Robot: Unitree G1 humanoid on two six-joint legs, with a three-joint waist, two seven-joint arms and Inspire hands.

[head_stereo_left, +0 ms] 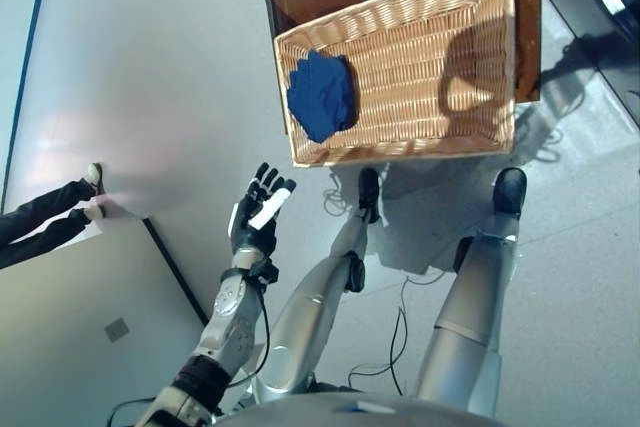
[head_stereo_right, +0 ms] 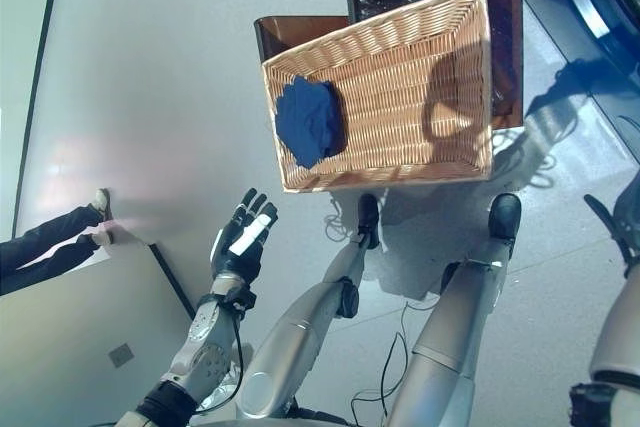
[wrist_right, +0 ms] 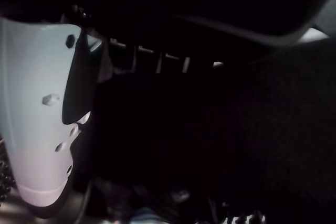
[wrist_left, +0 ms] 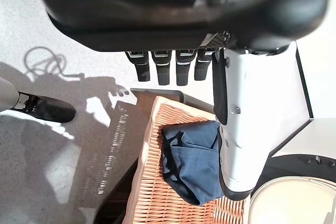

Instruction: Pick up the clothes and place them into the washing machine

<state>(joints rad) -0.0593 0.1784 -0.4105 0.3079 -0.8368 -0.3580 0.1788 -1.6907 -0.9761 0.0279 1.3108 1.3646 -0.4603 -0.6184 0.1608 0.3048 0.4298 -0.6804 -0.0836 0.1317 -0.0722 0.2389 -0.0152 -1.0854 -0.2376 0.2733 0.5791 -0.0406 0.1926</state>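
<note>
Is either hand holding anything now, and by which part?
The left hand is open and empty. The cloth lies in the basket. The right hand cannot be judged.

glossy grey floor [head_stereo_left: 150, 67] w/ sun glare, brown stand [head_stereo_left: 300, 5].

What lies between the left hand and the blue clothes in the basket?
In the left eye view, only bare grey floor and the wicker basket's near rim separate the open left hand from the blue clothes.
</note>
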